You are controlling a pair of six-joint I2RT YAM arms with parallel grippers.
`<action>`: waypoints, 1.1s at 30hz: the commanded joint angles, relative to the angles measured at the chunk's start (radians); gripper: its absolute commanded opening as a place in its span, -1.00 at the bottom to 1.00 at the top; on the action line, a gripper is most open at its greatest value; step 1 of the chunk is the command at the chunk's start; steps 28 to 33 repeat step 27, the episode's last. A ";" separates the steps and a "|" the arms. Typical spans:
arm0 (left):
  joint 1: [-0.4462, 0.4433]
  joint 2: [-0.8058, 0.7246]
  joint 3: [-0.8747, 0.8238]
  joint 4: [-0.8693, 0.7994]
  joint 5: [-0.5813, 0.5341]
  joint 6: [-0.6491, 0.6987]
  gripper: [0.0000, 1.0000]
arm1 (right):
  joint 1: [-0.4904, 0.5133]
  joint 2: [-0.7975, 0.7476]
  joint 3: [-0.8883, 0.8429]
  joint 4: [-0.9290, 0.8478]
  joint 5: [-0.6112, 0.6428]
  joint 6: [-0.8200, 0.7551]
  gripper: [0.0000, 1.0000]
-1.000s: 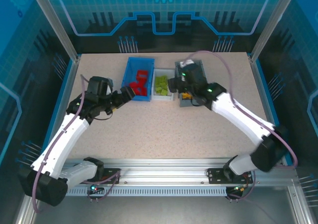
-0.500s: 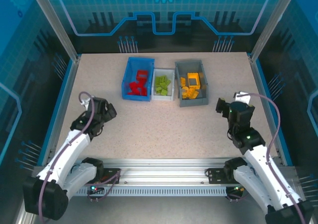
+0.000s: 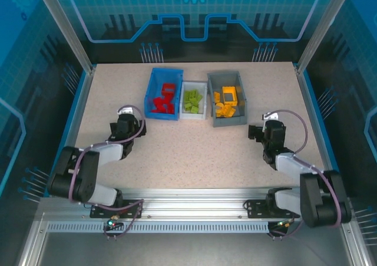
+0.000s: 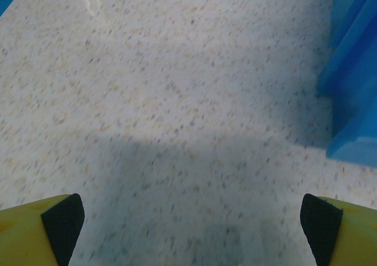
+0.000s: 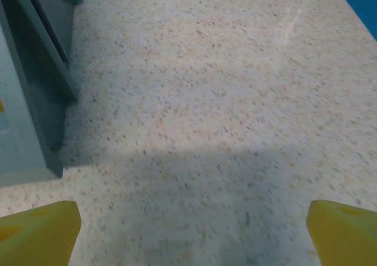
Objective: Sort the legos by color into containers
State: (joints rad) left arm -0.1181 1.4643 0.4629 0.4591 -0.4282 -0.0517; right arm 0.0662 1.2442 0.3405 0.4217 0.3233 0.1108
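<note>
Sorting looks done: red legos (image 3: 162, 102) lie in the blue bin (image 3: 166, 71), green legos (image 3: 191, 101) in the white bin (image 3: 193, 117), yellow-orange legos (image 3: 227, 105) in the grey bin (image 3: 229, 122), far centre; left gripper (image 4: 191, 225) and right gripper (image 5: 191, 227) hang spread wide, empty, over the near worktop (image 3: 194, 154).

A speckled beige tabletop (image 3: 194, 154) sits inside blue circuit-patterned wall panels (image 3: 194, 18) framed by aluminium posts (image 3: 63, 27); an aluminium rail (image 3: 194, 201) spans the near edge.

We see a table (image 3: 194, 154) of speckled, stone-like finish, matt with a faint sheen; the blue bin (image 4: 353, 89), grey bin (image 5: 23, 101) and white bin (image 3: 194, 117) look like smooth moulded plastic, the legos (image 3: 164, 102) like glossy plastic, and the near rail (image 3: 194, 198) like ribbed bare metal
</note>
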 commanded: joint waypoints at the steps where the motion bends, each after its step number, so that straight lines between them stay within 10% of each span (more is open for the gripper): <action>1: 0.043 0.056 0.021 0.253 0.068 0.043 0.98 | -0.032 0.080 0.007 0.328 -0.078 -0.007 1.00; 7: 0.048 0.117 -0.202 0.748 0.122 0.068 0.98 | -0.017 0.246 -0.032 0.557 -0.148 -0.058 1.00; 13: 0.080 0.085 -0.086 0.472 0.172 0.025 0.98 | 0.005 0.251 0.061 0.376 -0.108 -0.065 1.00; 33: 0.093 0.085 -0.099 0.489 0.162 0.010 0.98 | 0.031 0.258 0.065 0.384 -0.056 -0.077 1.00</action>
